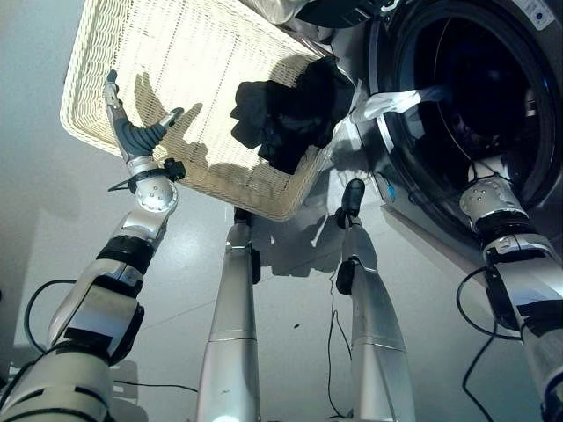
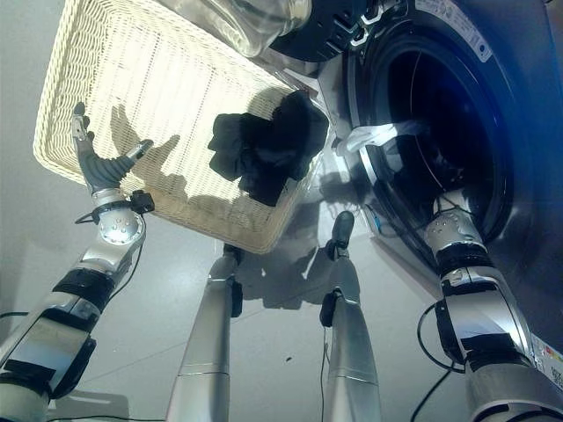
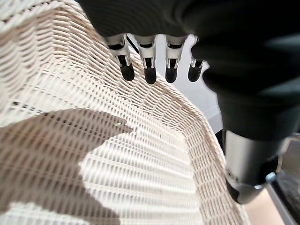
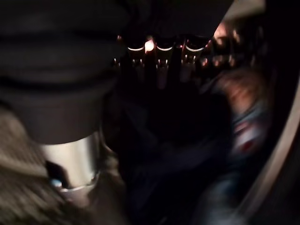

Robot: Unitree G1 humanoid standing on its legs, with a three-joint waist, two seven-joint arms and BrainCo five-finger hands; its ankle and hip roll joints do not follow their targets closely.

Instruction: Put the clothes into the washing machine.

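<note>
A cream wicker basket [image 1: 176, 53] stands on the floor to the left of the washing machine [image 1: 528, 105]. A heap of black clothes [image 1: 286, 110] lies in the basket's corner nearest the machine. My left hand [image 1: 132, 132] hovers open over the bare weave at the basket's near edge, apart from the clothes, with its fingers [image 3: 150, 70] straight. My right arm [image 1: 493, 207] reaches through the round opening into the dark drum. My right hand [image 4: 159, 61] is inside, above dim dark cloth. A white cloth [image 1: 396, 101] hangs over the drum's rim.
The machine's open door with its glass bowl [image 2: 255, 22] sits above the basket's far side. Grey floor [image 1: 35, 229] runs to the left of the basket and in front of it.
</note>
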